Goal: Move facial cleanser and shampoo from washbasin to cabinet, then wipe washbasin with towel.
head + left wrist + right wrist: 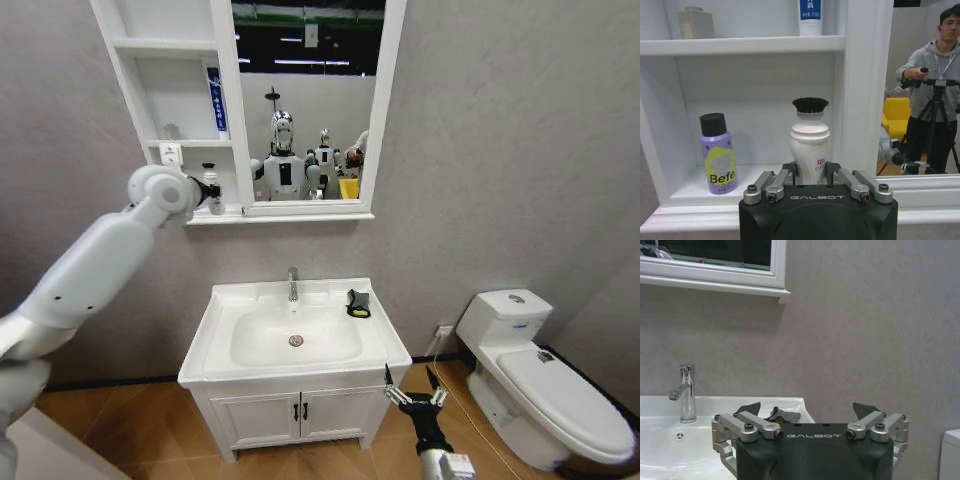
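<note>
Judging progress: both bottles appear to be off the washbasin and up at the cabinet, so the moving part looks nearly finished; the wiping has not begun.
Left gripper: raised to the lowest open shelf of the cabinet, its fingers closed against the sides of the white bottle, which stands upright on the shelf; from these views I judge it a grip not yet let go.
White bottle: pale body with a narrower neck, black bristly cap, small red mark on the front; it sits at the right of the shelf, next to the mirror frame.
Purple bottle: black cap, yellow patch with dark lettering, upright to the left of the white one, well apart from it.
Shelf above: a blue-and-white tube and a small grey container.
Towel: dark bundle with a yellow edge, lying on the far right rim of the washbasin, right of the faucet, untouched.
Right gripper: low, near the right front corner of the vanity, fingers spread wide, holding nothing.
Left to do: release the bottle, take the towel, wipe the basin.
</note>
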Robot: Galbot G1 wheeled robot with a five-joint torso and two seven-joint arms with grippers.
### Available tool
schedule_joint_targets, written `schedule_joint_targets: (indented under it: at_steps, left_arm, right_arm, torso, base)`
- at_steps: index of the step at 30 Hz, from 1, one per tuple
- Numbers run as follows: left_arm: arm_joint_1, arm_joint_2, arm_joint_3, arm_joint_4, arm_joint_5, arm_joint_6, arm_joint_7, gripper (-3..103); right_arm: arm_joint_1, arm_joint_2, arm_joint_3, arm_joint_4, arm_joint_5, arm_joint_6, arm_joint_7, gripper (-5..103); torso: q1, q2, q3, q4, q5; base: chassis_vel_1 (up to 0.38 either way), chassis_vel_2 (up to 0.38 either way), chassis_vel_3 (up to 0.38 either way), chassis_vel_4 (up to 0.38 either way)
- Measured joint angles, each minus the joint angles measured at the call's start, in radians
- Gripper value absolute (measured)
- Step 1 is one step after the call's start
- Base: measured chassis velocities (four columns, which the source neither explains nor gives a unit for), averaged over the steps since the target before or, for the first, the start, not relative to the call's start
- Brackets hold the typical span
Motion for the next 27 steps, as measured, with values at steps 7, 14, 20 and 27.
schedule_joint_targets:
  at_steps: [7,14,20,27]
  left_arm:
    - [-0.030,-0.094,0.007,0.161,0.114,-0.012,0.062,30]
    - [-0.045,-0.127,0.001,0.262,0.170,-0.027,0.113,30]
    - [-0.052,-0.149,-0.017,0.319,0.217,-0.044,0.166,30]
    - [-0.055,-0.181,-0.047,0.387,0.283,-0.065,0.224,30]
  right_arm:
    - [0.002,0.000,0.003,-0.010,0.005,0.002,0.002,100]
    - [0.006,-0.001,0.007,-0.013,0.012,0.002,0.003,100]
    - [0.008,-0.004,0.008,-0.015,0.014,0.002,0.004,100]
    - [0.006,-0.010,0.016,-0.012,0.022,0.001,0.006,100]
  torso:
    - [0.000,0.000,0.000,0.0000,0.0001]
    - [0.000,0.000,0.000,0.0002,-0.0002]
    - [0.000,0.000,0.000,0.0002,-0.0001]
    - [0.000,0.000,0.000,-0.0001,0.0000]
  base:
    - [0.000,0.000,0.000,0.000]
    - [0.000,0.000,0.000,0.000]
    - [0.000,0.000,0.000,0.000]
    - [0.000,0.000,0.000,0.000]
